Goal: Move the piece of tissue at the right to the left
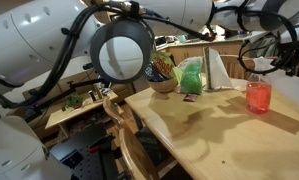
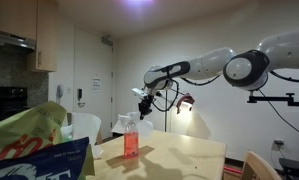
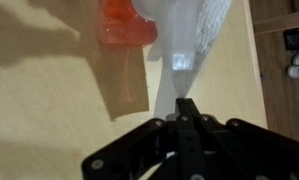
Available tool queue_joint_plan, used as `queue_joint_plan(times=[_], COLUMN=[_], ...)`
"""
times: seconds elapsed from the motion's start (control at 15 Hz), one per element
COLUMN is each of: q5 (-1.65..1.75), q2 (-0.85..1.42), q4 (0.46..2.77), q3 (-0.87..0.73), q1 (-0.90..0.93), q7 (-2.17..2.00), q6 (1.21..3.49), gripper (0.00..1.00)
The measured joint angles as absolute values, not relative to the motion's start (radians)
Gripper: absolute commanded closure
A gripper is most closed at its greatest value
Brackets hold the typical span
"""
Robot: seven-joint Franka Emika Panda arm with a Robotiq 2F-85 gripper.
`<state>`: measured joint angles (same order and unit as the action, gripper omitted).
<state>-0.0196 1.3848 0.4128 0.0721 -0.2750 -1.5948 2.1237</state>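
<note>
The piece of tissue [image 3: 196,30] is white and hangs crumpled over the wooden table [image 3: 49,110], right beside a red translucent bottle [image 3: 127,25]. Both exterior views show the pair: the tissue [image 1: 218,70] with the bottle [image 1: 257,96], and the tissue [image 2: 123,124] behind the bottle [image 2: 131,143]. My gripper [image 3: 186,103] is shut, its black fingers pressed together with the tip of the tissue between them. It hangs in the air, holding the tissue by its tip. In an exterior view the gripper [image 2: 142,104] hovers just above the tissue and bottle.
A green bag [image 1: 191,77] and a bowl [image 1: 163,84] stand on the table [image 1: 189,130] beside the tissue. A chip bag [image 2: 34,145] fills the foreground of an exterior view. A wooden chair [image 1: 124,130] stands at the table's near edge.
</note>
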Motion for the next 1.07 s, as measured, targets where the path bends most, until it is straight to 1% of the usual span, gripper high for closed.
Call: queue_joint_plan(times=[0.4, 0.73, 1.07], q5=[0.016, 0.010, 0.013], q2=[1.411, 1.466, 1.470], q4=[0.426, 0.417, 0.418], q3=[0.024, 0.004, 0.005], q1=[-0.266, -0.271, -0.271], q7=[-1.589, -1.575, -1.554], q6=[2.014, 2.002, 2.005], gripper=[1.00, 1.00, 0.99])
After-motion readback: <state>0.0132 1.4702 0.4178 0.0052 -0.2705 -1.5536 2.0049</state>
